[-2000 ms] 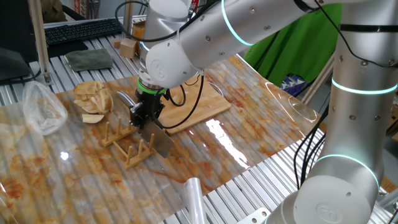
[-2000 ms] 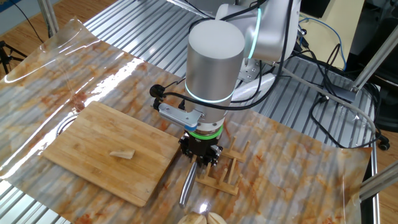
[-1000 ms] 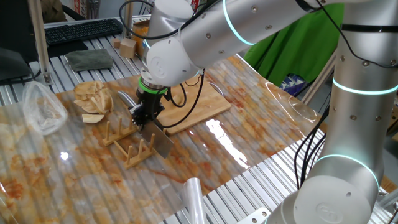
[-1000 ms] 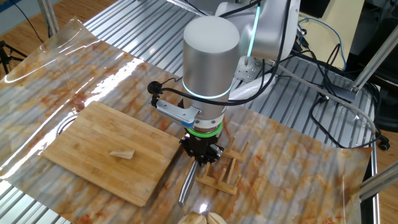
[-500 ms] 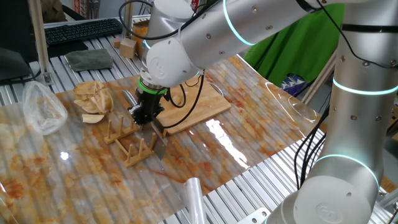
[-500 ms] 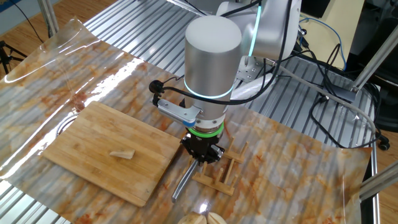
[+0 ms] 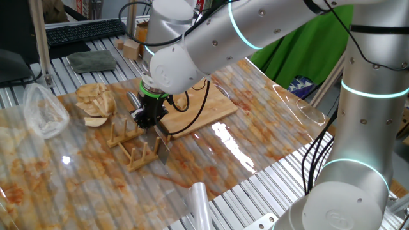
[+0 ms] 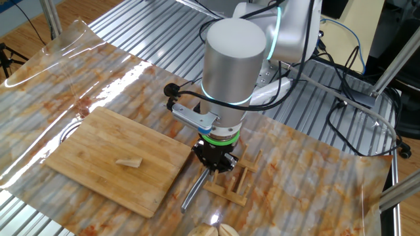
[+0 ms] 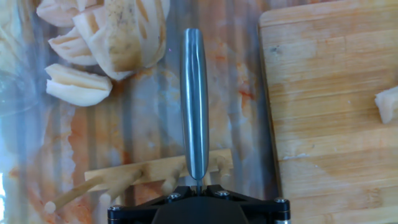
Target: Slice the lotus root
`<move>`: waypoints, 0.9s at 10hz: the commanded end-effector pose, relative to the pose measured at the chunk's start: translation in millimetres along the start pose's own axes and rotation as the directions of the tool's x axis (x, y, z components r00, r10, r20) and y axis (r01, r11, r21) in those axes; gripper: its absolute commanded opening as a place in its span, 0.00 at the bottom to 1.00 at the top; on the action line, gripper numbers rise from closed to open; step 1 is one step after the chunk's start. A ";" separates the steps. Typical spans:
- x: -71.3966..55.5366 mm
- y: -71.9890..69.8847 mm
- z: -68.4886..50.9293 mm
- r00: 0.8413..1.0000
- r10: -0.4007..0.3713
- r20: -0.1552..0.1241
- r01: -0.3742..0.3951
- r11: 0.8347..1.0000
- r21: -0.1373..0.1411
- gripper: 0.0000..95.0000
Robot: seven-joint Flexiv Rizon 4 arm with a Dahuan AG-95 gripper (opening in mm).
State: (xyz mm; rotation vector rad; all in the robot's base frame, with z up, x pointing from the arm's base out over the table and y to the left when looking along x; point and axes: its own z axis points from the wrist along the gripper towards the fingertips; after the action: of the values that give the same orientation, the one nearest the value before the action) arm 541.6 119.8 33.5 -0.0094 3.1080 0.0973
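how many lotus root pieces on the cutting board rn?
1. A single small pale lotus root chunk lies near the middle of the bamboo cutting board. In the one fixed view the arm covers much of the board, but the other fixed view shows its whole top.

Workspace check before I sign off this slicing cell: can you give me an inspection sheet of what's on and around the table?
Surface: ridged metal table under a stained clear sheet.
Job's things: lotus root lies on the bamboo board; knife rests in the wooden rack.
Clutter: heap of tan slices, plastic bag, wooden cube.
Gripper: gripper shut on the knife handle at the rack, pointing down.
Cables: black cables behind the arm.
Surroundings: keyboard, green cloth.
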 end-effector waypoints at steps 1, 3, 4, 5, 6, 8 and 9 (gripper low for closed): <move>-1.2 1.0 -0.7 1.000 0.015 0.004 -0.015 1.000 -0.007 0.00; -1.6 1.3 -1.6 0.999 0.051 0.004 -0.051 0.999 -0.009 0.00; -0.1 2.2 -3.7 0.996 0.091 0.004 -0.091 0.996 0.021 0.00; 0.1 2.8 -4.4 0.994 0.113 0.004 -0.113 0.993 0.035 0.00; 0.6 4.7 -6.7 0.990 0.138 0.004 -0.138 0.989 0.051 0.00; -0.7 7.6 -11.9 0.989 0.145 0.015 -0.146 0.988 0.048 0.00; -2.4 9.7 -16.5 0.989 0.145 0.019 -0.146 0.989 0.040 0.00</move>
State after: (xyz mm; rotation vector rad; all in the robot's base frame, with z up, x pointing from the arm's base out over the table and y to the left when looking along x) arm 544.9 128.8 52.9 0.2306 3.0868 0.0238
